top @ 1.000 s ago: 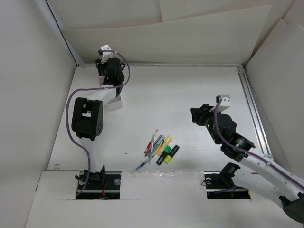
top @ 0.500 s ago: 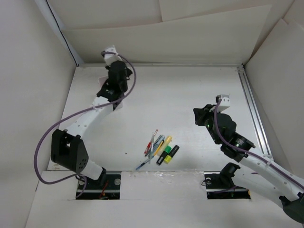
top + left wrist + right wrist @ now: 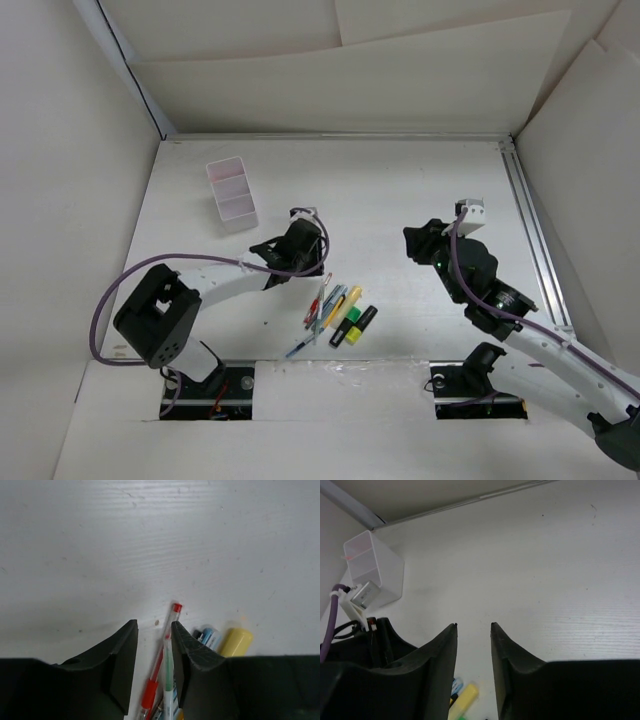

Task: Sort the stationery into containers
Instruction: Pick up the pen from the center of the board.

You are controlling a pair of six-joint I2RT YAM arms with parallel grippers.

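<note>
**Pens heaped at the lower middle, box apart at the upper left**

In the overhead view we see the white table (image 3: 400,190) filling the middle of the frame. The left arm (image 3: 210,285) lies low across the lower left, reaching toward the centre. The right arm (image 3: 520,320) rises from the lower right corner, its head at the right of centre.

The white box (image 3: 232,193) stands in the upper left, its three compartments showing, well apart from both arms. The stationery (image 3: 335,310) lies loose on the table at the lower middle, just right of the left arm's head. The highlighters (image 3: 353,323) sit side by side at the right of the heap, and a blue pen (image 3: 298,348) sticks out at its lower left.

The left gripper (image 3: 154,626) has its jaws a narrow gap apart and grips nothing. In its own view a red pen (image 3: 148,696) lies on the table in that gap, red cap toward the top.

The right gripper (image 3: 473,626) is likewise narrowly parted and empty, with bare table between its jaws.
</note>
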